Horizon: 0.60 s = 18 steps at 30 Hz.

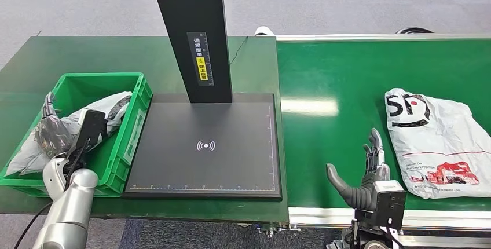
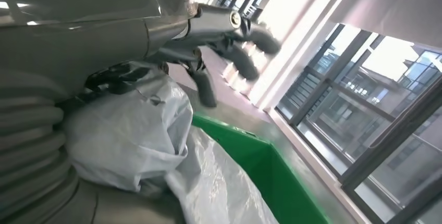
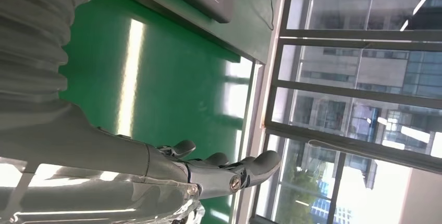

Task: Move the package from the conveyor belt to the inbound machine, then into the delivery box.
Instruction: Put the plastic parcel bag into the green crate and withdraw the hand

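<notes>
A white package (image 1: 435, 140) with black and red print lies on the green conveyor belt (image 1: 336, 75) at the right. My right hand (image 1: 367, 171) hovers just left of it, fingers straight and thumb spread, holding nothing; the right wrist view shows this hand (image 3: 224, 172) above the belt (image 3: 172, 78). A grey-white package (image 1: 110, 107) lies in the green delivery box (image 1: 101, 77) at the left. My left hand (image 1: 51, 126) is over that package's near end. In the left wrist view its fingers (image 2: 237, 44) are spread above the package (image 2: 130, 130), not closed on it.
The inbound machine's black platform (image 1: 205, 145) with its black column (image 1: 194, 29) stands between box and belt. The box sits on a dark green table (image 1: 35, 58). The belt's metal front rail (image 1: 440, 217) runs beside my right wrist.
</notes>
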Available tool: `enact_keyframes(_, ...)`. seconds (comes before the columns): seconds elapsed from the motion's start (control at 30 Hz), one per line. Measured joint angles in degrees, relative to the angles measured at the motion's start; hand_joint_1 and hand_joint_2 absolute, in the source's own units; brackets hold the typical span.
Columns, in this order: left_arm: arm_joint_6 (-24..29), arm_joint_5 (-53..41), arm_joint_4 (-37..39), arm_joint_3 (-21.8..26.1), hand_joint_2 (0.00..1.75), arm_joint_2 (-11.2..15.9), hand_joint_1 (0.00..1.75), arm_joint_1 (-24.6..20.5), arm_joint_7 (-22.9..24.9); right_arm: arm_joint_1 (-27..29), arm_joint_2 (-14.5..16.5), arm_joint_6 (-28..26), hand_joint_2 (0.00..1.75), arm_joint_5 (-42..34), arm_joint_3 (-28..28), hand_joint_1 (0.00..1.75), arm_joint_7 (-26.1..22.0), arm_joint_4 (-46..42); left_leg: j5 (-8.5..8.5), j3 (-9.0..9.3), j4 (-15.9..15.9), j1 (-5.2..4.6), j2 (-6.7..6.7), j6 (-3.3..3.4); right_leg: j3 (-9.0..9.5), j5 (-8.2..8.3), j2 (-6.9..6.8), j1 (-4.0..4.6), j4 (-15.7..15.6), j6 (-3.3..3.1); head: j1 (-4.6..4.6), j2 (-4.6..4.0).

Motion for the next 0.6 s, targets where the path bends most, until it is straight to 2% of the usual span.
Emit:
enact_keyframes(0.43, -1.98, 2.08, 0.17, -2.11, 1.75, 0.49, 0.0, 0.41, -0.78, -0.45, 0.01, 0.51, 1.75, 0.92, 0.28, 0.0, 0.67, 0.53, 0.01, 0.14, 0.0, 0.0, -0.12, 0.01, 0.2, 0.0, -0.15, 0.0, 0.0, 0.0, 0.01, 0.0)
enact_keyframes(0.5, -0.5, 4.74, -0.41, -2.43, 1.75, 0.46, 0.0, 0.99, -3.68, -0.48, 0.02, 0.6, 1.75, 1.13, 0.42, 0.0, 0.8, 0.69, 0.01, 0.19, 0.0, -0.01, -0.14, 0.01, 0.24, -0.01, -0.17, 0.0, 0.0, 0.0, 0.01, 0.0)
enact_keyframes(0.6, 1.88, 13.15, -3.39, -3.2, 1.75, -0.05, 0.0, 3.16, -12.37, -0.47, 0.02, 0.61, 1.75, 1.18, 0.49, 0.0, 0.84, 0.87, 0.01, 0.2, 0.0, 0.0, -0.12, 0.01, 0.23, -0.01, -0.17, 0.0, 0.0, 0.0, 0.01, 0.0)
